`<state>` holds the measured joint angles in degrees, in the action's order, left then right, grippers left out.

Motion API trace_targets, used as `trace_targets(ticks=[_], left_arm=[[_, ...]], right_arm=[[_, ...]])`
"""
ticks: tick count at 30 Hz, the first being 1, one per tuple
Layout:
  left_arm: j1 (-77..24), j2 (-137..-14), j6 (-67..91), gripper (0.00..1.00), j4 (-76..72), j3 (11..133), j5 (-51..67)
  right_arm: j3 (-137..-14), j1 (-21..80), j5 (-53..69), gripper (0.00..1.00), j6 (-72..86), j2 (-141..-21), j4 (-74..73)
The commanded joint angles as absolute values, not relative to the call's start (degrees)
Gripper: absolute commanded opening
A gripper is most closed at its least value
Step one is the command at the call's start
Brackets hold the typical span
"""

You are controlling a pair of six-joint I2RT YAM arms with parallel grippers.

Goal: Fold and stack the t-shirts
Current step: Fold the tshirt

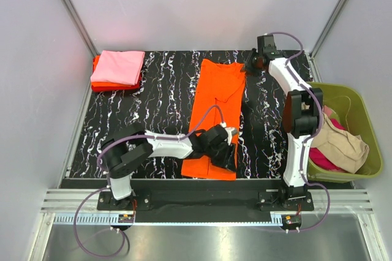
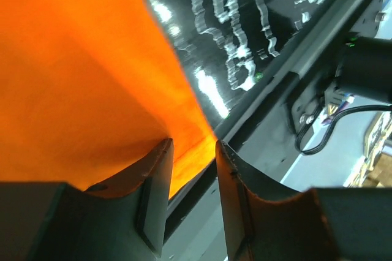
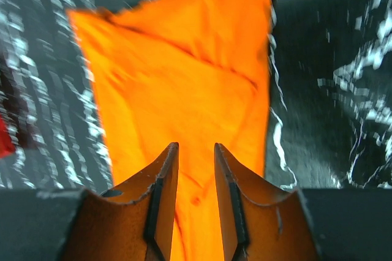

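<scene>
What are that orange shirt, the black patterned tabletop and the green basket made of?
The orange shirt looks like soft matte cloth, judging by its creases and folds. The tabletop is a flat black surface with white marble-like veins; real stone or a printed sheet, I cannot tell. The basket seems to be olive-green plastic, with a smooth rigid rim.

White walls [image 1: 202, 3] enclose a black marbled table [image 1: 165, 95].

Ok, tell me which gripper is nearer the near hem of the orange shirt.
Left. The left gripper is right at the near hem of the orange shirt, by its right corner. The right gripper is at the shirt's far end, by the far right corner.
</scene>
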<state>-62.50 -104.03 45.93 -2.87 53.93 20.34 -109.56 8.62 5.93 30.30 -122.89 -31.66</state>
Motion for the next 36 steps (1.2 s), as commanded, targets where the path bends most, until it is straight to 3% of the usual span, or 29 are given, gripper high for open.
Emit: trace_targets(ticks=[1, 5, 16, 27, 32, 36], left_arm=[[-62.06, -101.71, 42.46, 0.40, 3.14, 61.32, 19.44], [-57.76, -95.64, 38.77, 0.41, 10.01, 61.79, 18.02], [-36.93, -76.74, 30.06, 0.46, 22.06, 48.26, 15.21], [-33.75, -76.90, 34.63, 0.48, 17.41, 38.76, 11.95], [-33.57, -79.54, 35.85, 0.48, 14.95, 38.33, 17.66], [-33.84, -77.09, 38.32, 0.49, 11.78, 34.64, 20.74]], right_arm=[[-107.32, 9.23, 8.17, 0.36, 31.29, -124.44, -30.94], [-109.86, 9.23, 8.96, 0.36, 30.15, -129.28, -30.50], [-113.99, 9.84, 10.02, 0.34, 34.45, -138.86, -27.60], [-124.96, 10.28, 8.62, 0.32, 39.20, -147.21, -25.84], [-132.00, 10.28, 9.66, 0.33, 41.75, -152.22, -26.45], [-132.99, 10.28, 10.55, 0.34, 41.23, -148.04, -28.47]])
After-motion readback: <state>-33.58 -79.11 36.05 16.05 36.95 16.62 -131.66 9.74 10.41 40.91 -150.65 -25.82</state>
